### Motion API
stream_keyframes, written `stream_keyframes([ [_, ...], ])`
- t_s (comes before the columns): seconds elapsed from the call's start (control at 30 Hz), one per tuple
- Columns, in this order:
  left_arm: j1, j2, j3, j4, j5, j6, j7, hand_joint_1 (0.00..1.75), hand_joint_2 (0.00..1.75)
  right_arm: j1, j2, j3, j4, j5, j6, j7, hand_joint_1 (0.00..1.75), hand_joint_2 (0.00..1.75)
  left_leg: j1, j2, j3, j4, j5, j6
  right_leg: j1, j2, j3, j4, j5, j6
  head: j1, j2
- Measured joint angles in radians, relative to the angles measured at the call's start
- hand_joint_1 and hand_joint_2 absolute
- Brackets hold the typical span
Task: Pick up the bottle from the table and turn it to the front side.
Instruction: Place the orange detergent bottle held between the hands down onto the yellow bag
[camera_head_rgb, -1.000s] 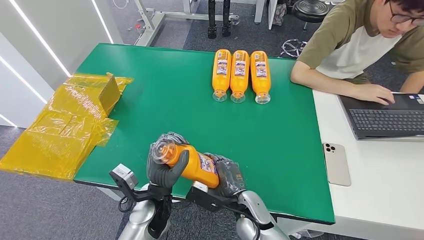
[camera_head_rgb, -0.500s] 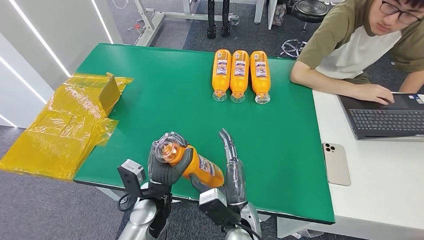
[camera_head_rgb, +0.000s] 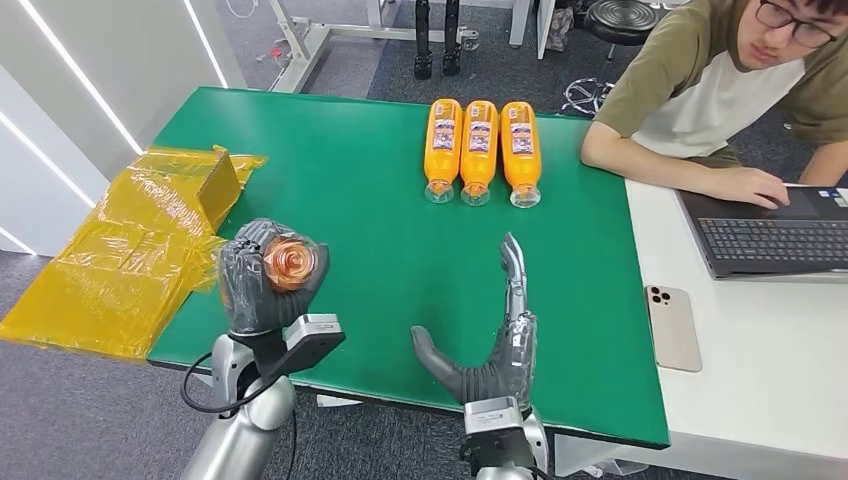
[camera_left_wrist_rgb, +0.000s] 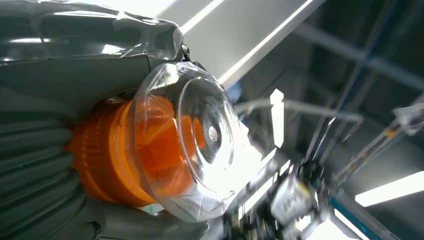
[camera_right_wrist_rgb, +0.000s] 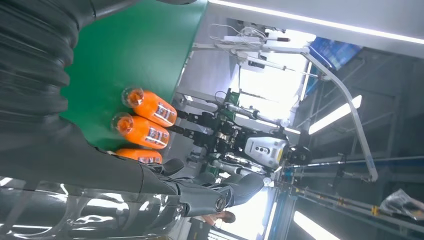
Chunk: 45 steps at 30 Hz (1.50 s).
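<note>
My left hand (camera_head_rgb: 262, 283) grips an orange bottle (camera_head_rgb: 290, 262) near the table's front left corner, raised, with its clear cap end facing me. The left wrist view shows that clear cap and orange neck (camera_left_wrist_rgb: 170, 145) close up, wrapped by my fingers (camera_left_wrist_rgb: 35, 165). My right hand (camera_head_rgb: 497, 345) stands open above the front edge of the green table (camera_head_rgb: 340, 200), fingers spread and pointing up, holding nothing. Three more orange bottles (camera_head_rgb: 479, 148) lie side by side at the far middle of the table, labels up; they also appear in the right wrist view (camera_right_wrist_rgb: 145, 122).
Yellow plastic wrapping (camera_head_rgb: 130, 250) hangs over the table's left edge. A person (camera_head_rgb: 720, 90) sits at the right, arm on the table corner, at a laptop (camera_head_rgb: 770, 235). A phone (camera_head_rgb: 672, 326) lies on the white table beside the green one.
My left hand carried the bottle left and up, away from the right hand. My right hand let go of the bottle and opened, then rose with its fingers spread.
</note>
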Motion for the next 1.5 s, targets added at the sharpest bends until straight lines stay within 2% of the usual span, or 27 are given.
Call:
stream_keyframes([
  [0.1, -0.051, 0.053, 0.047, -0.002, -0.223, 0.017, 0.068, 1.75, 1.75, 0.008, 0.000, -0.006, -0.029, -0.015, 0.000, 0.000, 0.00, 1.75, 0.000, 0.000, 0.000, 0.000, 0.001, -0.001, 0.000, 0.000, 0.000, 0.000, 0.000, 0.000, 0.000, 0.000],
  [0.17, -0.094, 0.094, 0.069, 0.009, -0.312, 0.015, 0.107, 1.75, 1.75, 0.012, 0.000, -0.010, -0.043, -0.031, 0.000, 0.000, 0.00, 1.75, 0.000, 0.000, 0.000, 0.000, 0.001, -0.002, 0.000, 0.000, 0.000, 0.000, 0.000, 0.000, 0.000, 0.000],
  [0.33, -0.222, 0.182, 0.079, 0.135, -0.319, -0.074, 0.173, 1.75, 1.75, 0.019, -0.003, -0.010, -0.082, -0.096, 0.000, 0.000, 0.00, 1.75, 0.000, 0.000, 0.000, 0.000, 0.002, -0.002, 0.000, 0.000, 0.000, 0.000, 0.002, -0.002, 0.000, 0.000],
  [0.47, -0.353, 0.250, 0.054, 0.352, -0.312, -0.113, 0.196, 1.75, 1.75, 0.023, -0.007, -0.004, -0.131, -0.146, 0.000, -0.001, 0.00, 1.75, 0.000, 0.002, 0.000, 0.000, 0.003, -0.002, 0.000, 0.001, -0.001, 0.001, 0.003, -0.003, 0.000, 0.000],
  [0.57, -0.409, 0.284, 0.027, 0.501, -0.312, -0.132, 0.202, 1.75, 1.75, 0.025, -0.010, 0.003, -0.177, -0.154, 0.000, -0.001, 0.00, 1.75, 0.000, 0.003, 0.000, 0.000, 0.003, -0.002, 0.000, 0.004, -0.002, 0.001, 0.003, -0.003, 0.000, 0.000],
  [0.77, -0.476, 0.307, 0.002, 0.724, -0.289, -0.216, 0.233, 1.75, 1.75, 0.025, -0.012, 0.009, -0.247, -0.157, 0.000, -0.001, 0.00, 1.75, 0.000, 0.003, -0.001, 0.000, 0.003, -0.003, 0.000, 0.004, -0.002, 0.001, 0.003, -0.003, 0.000, 0.000],
  [1.0, -0.519, 0.327, -0.022, 0.884, -0.330, -0.322, 0.288, 1.75, 1.75, 0.014, -0.011, 0.013, -0.274, -0.175, 0.000, -0.001, 0.00, 1.75, 0.000, 0.003, -0.001, 0.000, 0.003, -0.003, 0.000, 0.004, -0.002, 0.001, 0.003, -0.003, 0.000, 0.000],
  [1.23, -0.527, 0.352, -0.105, 0.965, -0.463, -0.476, 0.205, 1.75, 1.75, -0.010, 0.000, 0.013, -0.273, -0.198, 0.000, 0.000, 0.00, 1.75, 0.000, 0.003, -0.001, 0.000, 0.003, -0.003, 0.000, 0.003, -0.002, 0.001, 0.003, -0.003, 0.000, 0.000],
  [1.5, -0.542, 0.350, -0.170, 1.004, -0.478, -0.591, 0.135, 1.75, 1.75, -0.035, 0.016, 0.013, -0.262, -0.201, 0.000, 0.000, 0.00, 1.75, 0.000, 0.002, -0.001, 0.000, 0.003, -0.003, 0.000, 0.003, -0.002, 0.001, 0.003, -0.003, 0.000, 0.000],
])
